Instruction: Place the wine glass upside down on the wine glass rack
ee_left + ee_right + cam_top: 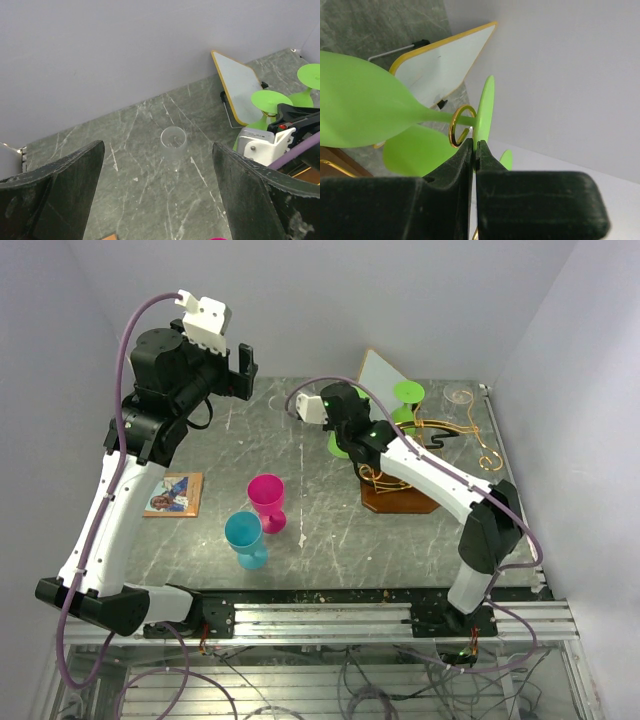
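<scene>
My right gripper is shut on the rim of the foot of a green wine glass. The glass is upside down, and its stem runs through a gold loop of the wine glass rack. From above, that gripper is at the rack's left side, with the green bowl below it. The rack is gold wire on a brown base. A second green glass hangs on it. My left gripper is raised at the back left, open and holding nothing.
A clear glass stands on the table below the left gripper. A pink glass and a blue glass stand at the front centre. A white gold-edged panel leans behind the rack. A picture tile lies at the left.
</scene>
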Tool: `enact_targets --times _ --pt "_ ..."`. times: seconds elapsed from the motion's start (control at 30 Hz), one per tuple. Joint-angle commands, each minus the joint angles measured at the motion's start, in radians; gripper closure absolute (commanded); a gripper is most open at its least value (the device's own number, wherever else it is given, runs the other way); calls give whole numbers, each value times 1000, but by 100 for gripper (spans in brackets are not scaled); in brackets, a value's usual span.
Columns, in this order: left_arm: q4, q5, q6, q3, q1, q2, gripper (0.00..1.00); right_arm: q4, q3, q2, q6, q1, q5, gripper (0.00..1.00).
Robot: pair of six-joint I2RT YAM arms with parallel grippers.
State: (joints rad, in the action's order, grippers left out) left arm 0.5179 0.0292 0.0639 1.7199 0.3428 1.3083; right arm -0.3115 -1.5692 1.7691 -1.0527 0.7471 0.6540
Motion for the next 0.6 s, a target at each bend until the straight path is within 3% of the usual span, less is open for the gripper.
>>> enact_targets --times 0.0,0.57 --pt "-48 6 13 -11 -11 -20 1 7 21 -66 11 -5 -33 100" --pt "-32 11 28 6 -13 -5 1 19 45 -87 -28 -2 -70 98"
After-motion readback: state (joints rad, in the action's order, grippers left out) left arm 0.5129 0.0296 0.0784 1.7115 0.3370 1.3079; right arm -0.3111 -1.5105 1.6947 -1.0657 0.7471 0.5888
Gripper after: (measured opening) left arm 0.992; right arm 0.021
